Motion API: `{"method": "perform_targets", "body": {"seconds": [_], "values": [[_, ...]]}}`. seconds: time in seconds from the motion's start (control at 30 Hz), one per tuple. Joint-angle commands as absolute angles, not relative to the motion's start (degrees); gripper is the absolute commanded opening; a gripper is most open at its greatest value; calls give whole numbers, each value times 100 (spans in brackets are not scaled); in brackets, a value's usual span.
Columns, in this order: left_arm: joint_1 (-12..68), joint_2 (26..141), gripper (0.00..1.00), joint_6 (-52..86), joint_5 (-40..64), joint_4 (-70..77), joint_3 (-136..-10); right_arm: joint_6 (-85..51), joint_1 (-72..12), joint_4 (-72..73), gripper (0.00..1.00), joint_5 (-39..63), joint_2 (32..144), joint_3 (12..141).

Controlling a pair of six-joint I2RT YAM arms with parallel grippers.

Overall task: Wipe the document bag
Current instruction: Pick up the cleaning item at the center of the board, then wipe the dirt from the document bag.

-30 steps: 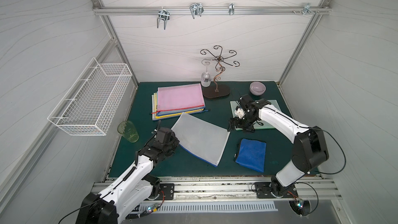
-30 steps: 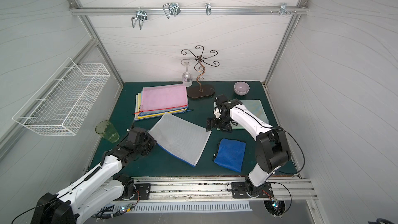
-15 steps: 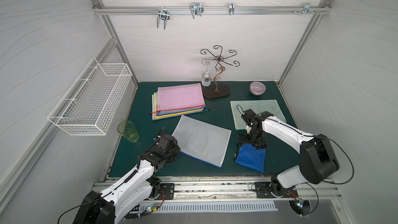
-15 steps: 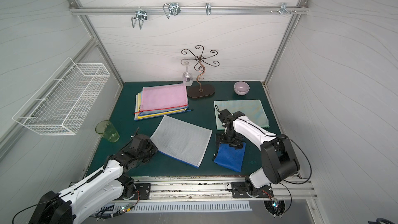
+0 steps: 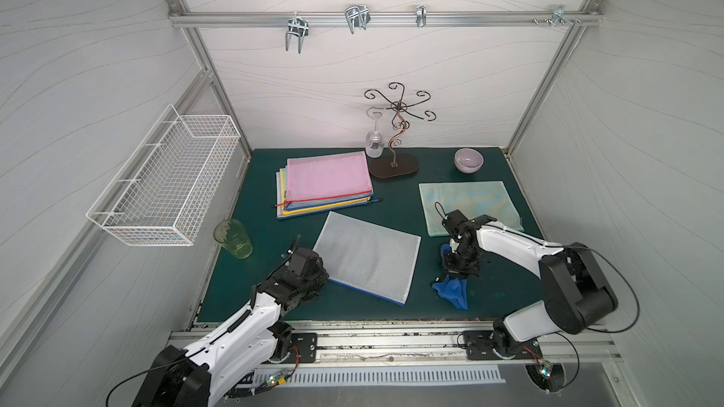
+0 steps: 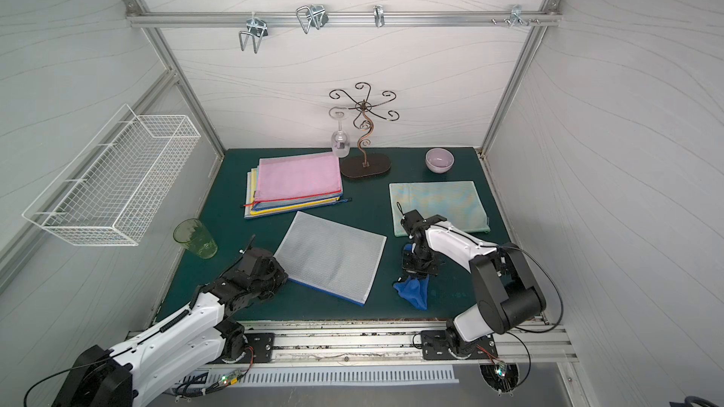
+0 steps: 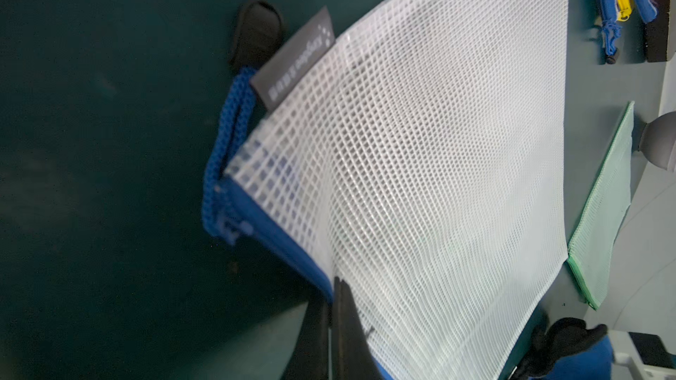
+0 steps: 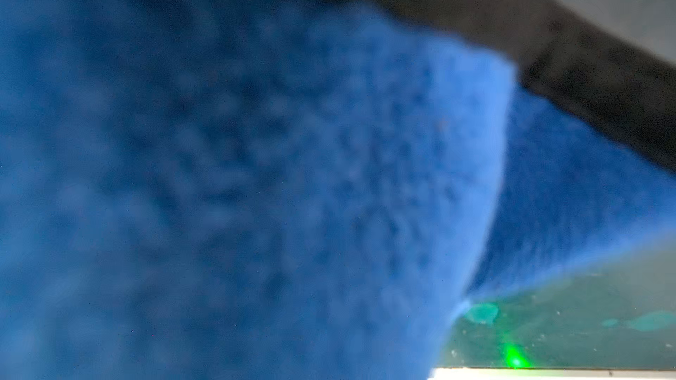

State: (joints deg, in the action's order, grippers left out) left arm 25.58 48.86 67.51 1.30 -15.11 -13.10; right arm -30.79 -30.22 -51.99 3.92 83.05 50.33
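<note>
The document bag [image 5: 368, 256] [image 6: 333, 258], white mesh with a blue zip edge, lies flat mid-mat. My left gripper [image 5: 326, 277] [image 6: 284, 276] is shut on its near-left blue edge. In the left wrist view the fingertips [image 7: 333, 283] pinch that edge, and the mesh of the document bag [image 7: 439, 159] spreads beyond them. My right gripper [image 5: 455, 275] [image 6: 416, 272] is shut on a bunched blue cloth [image 5: 453, 293] [image 6: 413, 292] on the mat to the right of the bag. The blue cloth [image 8: 256, 177] fills the right wrist view and hides the fingers.
A stack of coloured bags [image 5: 327, 184], pink on top, lies behind the document bag. A pale green bag [image 5: 468, 205] is at the right rear. A glass stand [image 5: 393, 166], purple bowl [image 5: 468, 160], green cup [image 5: 232, 238] and wall basket [image 5: 164, 185] ring the mat.
The right gripper moved from beside the bag to the flat blue cloth, shut on it and gathered it into a bunch on the mat. The left gripper lowered the tilted bag flat.
</note>
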Motion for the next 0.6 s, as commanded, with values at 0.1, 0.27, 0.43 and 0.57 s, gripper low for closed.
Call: {"method": "perform_targets", "body": {"seconds": [0.1, 0.27, 0.43, 0.57], "values": [[2593, 4887, 0, 6708, 132, -1421, -1291, -2663, -4135, -5461, 0, 946, 8506, 6972], [2593, 4920, 0, 6696, 97, -1484, -1294, -2311, -4841, -4904, 0, 2430, 10561, 8625], [2593, 4872, 0, 6697, 71, -1602, -1284, -2519, -5286, -4046, 0, 4068, 12284, 10003], [2593, 4739, 0, 6706, 79, -1762, -1264, -2596, -5439, -3934, 0, 4651, 13256, 10881]]}}
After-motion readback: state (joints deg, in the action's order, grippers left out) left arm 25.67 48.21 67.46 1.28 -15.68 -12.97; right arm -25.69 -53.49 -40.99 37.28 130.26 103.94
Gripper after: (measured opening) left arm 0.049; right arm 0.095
